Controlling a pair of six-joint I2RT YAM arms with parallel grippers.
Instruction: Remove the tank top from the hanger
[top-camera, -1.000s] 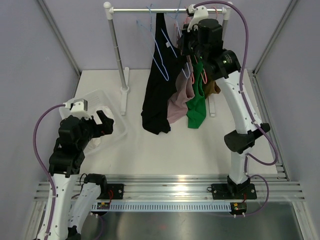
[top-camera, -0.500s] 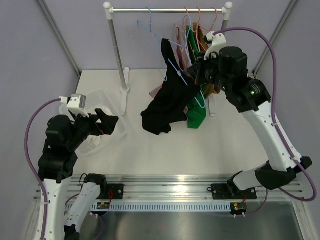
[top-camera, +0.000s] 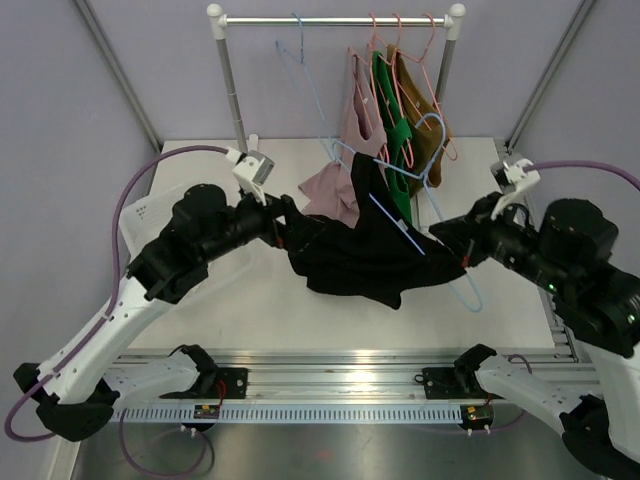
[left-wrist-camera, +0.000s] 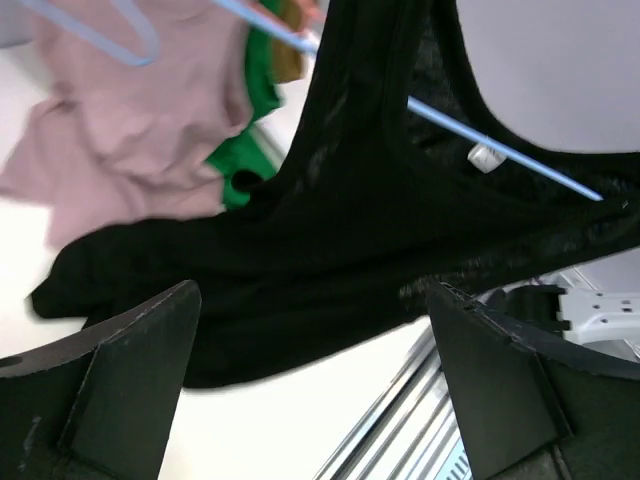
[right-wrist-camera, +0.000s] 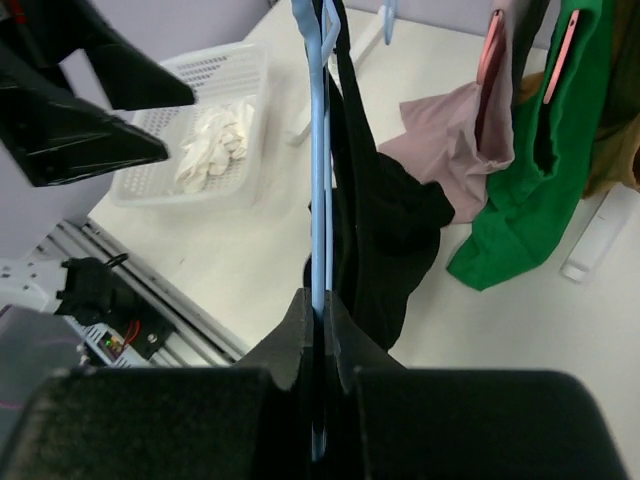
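Right gripper (right-wrist-camera: 318, 300): we are squeezing the blue hanger (right-wrist-camera: 317, 150) tight.
Left gripper (left-wrist-camera: 312, 292): we are holding it wide open. The black tank top (left-wrist-camera: 400, 230) is lying just ahead, stretching sideways toward the right arm.

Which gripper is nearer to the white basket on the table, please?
Left. The left gripper hangs just right of the basket, jaws open by the black top; the right gripper is across the table, shut on the blue hanger.

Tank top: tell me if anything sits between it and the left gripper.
Nothing visible does. The left gripper, open, faces the tank top directly; the right gripper holds its hanger on the far side.
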